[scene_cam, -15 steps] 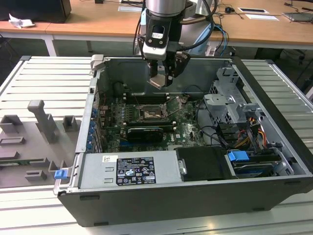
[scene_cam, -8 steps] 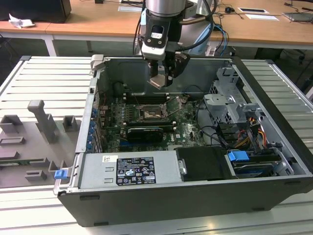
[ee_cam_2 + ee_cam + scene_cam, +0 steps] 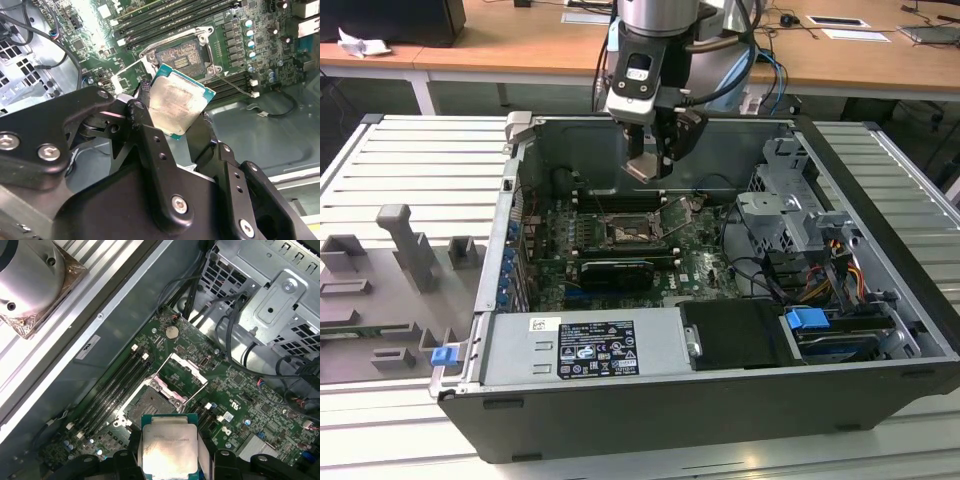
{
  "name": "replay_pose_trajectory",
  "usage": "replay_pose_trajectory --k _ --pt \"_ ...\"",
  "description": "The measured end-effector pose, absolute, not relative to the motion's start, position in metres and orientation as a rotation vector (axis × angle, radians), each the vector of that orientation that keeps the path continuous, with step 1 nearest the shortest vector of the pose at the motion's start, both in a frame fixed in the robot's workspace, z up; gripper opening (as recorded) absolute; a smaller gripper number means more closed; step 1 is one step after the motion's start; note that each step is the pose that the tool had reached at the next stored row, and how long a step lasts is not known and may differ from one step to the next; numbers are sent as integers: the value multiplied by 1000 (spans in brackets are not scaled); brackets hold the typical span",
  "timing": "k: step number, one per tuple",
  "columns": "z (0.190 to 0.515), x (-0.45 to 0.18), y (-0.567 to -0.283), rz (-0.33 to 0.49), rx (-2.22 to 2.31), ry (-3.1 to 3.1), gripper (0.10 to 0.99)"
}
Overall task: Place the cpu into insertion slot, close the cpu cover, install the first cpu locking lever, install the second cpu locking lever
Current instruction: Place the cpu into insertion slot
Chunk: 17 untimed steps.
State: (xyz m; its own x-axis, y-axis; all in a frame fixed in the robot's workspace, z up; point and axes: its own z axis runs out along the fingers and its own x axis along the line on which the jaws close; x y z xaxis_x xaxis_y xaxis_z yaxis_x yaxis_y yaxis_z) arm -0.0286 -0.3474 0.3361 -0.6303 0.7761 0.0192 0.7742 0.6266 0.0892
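Note:
My gripper hangs inside the open computer case, shut on the cpu by two opposite edges. The chip's dull silver-tan top shows between the black fingers, and it is held tilted, well above the green board. The insertion slot lies below the chip, dark and square with a silvery rim, and bare inside. The cpu cover stands flipped open beside the slot, on the side toward the drive cage. A thin wire lever sticks out from the slot's edge.
Long black memory slots run on the far side of the slot, and a black ribbed card lies nearer the front. The silver power supply sits at the case front. A drive cage with cables stands at the exterior view's right. Grey fixtures lie outside at its left.

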Motion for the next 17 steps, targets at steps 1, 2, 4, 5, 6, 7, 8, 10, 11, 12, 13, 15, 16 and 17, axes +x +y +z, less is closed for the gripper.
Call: replay_pose_trajectory --k 1,2,4,5,6,7,8,10,11,12,13,15,16,17 --pt "336 -29 -347 139 1341 2814 529" --pt "335 -29 -347 139 1341 2814 529" --pt "335 -29 -347 139 1342 2814 529" --pt "335 -29 -347 139 1343 2813 529" --pt "335 -29 -347 139 1344 2813 529" --pt "335 -29 -347 139 1346 2812 529" --pt "335 -29 -347 139 1348 2811 529" --pt "335 -29 -347 139 1351 2809 529" --pt "335 -29 -347 139 1354 2808 529" --pt "335 -29 -347 139 1357 2806 529" --pt "335 -29 -347 139 1362 2804 529" --pt "335 -29 -347 138 1378 2795 529" --pt "335 -29 -347 138 1383 2792 529" --pt "335 -29 -347 138 1388 2790 529"
